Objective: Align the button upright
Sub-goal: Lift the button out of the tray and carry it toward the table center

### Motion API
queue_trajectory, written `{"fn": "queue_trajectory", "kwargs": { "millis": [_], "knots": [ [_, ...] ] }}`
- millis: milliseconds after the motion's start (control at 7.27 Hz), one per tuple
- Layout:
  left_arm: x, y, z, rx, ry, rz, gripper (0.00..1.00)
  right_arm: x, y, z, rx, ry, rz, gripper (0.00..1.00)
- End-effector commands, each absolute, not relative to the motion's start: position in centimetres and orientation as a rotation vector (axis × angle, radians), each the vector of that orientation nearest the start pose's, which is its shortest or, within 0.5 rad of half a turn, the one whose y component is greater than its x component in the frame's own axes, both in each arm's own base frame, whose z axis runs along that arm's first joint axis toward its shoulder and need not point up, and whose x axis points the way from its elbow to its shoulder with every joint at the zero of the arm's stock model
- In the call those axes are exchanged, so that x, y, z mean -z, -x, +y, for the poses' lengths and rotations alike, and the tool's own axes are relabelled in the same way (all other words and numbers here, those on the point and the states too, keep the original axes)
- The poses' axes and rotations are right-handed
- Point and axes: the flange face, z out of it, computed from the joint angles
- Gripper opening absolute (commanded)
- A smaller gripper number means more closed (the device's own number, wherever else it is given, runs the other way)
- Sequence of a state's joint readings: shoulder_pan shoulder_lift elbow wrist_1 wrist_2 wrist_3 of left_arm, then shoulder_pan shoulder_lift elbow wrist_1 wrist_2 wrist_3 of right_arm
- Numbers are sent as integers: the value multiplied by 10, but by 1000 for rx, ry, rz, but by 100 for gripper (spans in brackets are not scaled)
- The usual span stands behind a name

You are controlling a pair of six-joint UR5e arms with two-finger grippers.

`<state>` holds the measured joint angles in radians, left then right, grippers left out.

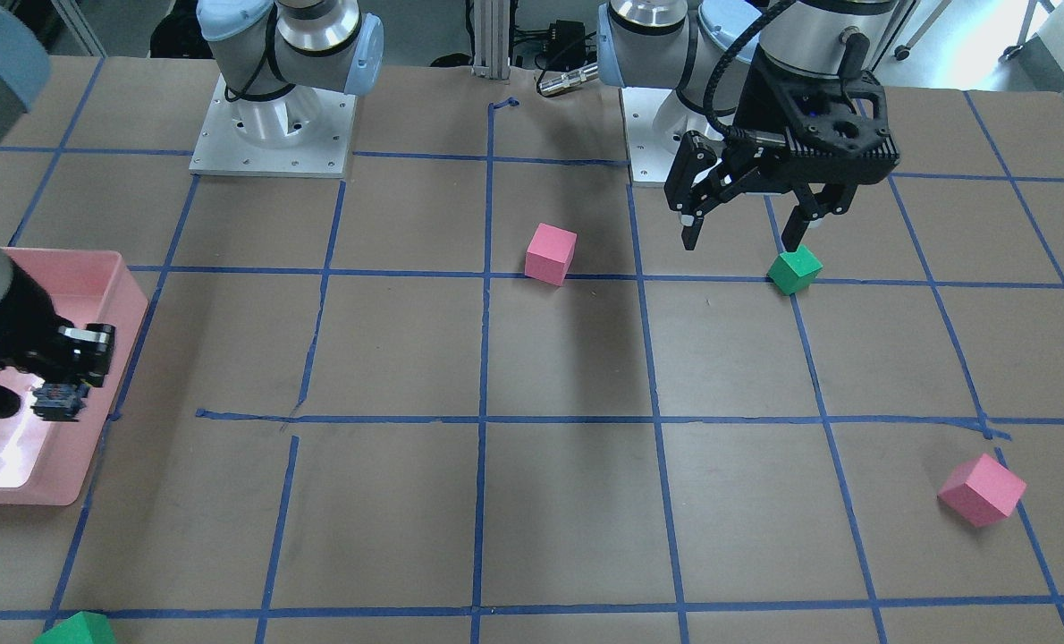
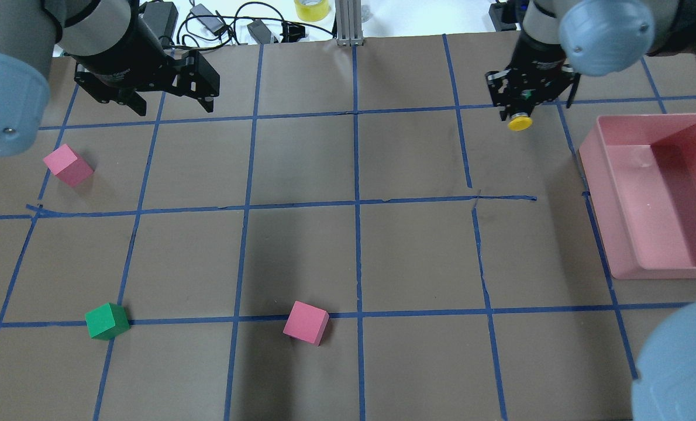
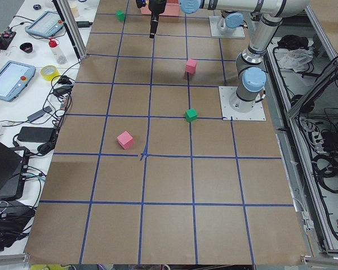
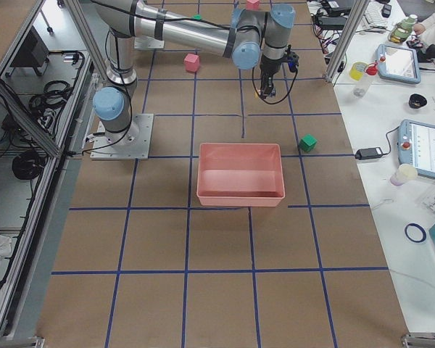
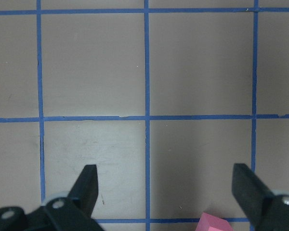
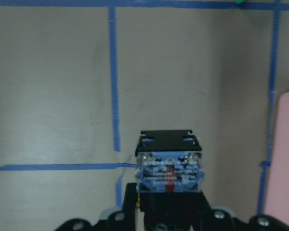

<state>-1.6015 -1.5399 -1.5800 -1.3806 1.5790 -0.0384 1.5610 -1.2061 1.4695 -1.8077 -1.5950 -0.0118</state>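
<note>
My right gripper is shut on the button and holds it above the table, just left of the pink bin. In the overhead view the yellow cap sticks out toward the robot's side. The silvery-blue terminal block and black body show between the fingers in the right wrist view. The block also shows in the front view, facing the operators' side. The button is held sideways, not upright. My left gripper is open and empty, raised above the table; it also shows in the left wrist view.
A pink bin stands at the right. Two pink cubes and a green cube lie on the left half of the table. Another green cube sits at the far edge. Blue tape marks a grid.
</note>
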Motion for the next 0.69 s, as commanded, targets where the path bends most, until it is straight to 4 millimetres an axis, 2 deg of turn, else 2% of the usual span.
{"fn": "queue_trajectory", "kwargs": {
  "millis": [0, 138, 550],
  "knots": [
    [-519, 148, -493, 332, 13, 3122, 100, -284, -241, -639, 7, -88, 3118, 0],
    [-519, 148, -493, 332, 13, 3122, 100, -255, -278, -638, -2, -147, 3066, 0],
    [-519, 147, -493, 332, 14, 3121, 100, -201, -332, -629, 0, -143, 3073, 0]
  ]
}}
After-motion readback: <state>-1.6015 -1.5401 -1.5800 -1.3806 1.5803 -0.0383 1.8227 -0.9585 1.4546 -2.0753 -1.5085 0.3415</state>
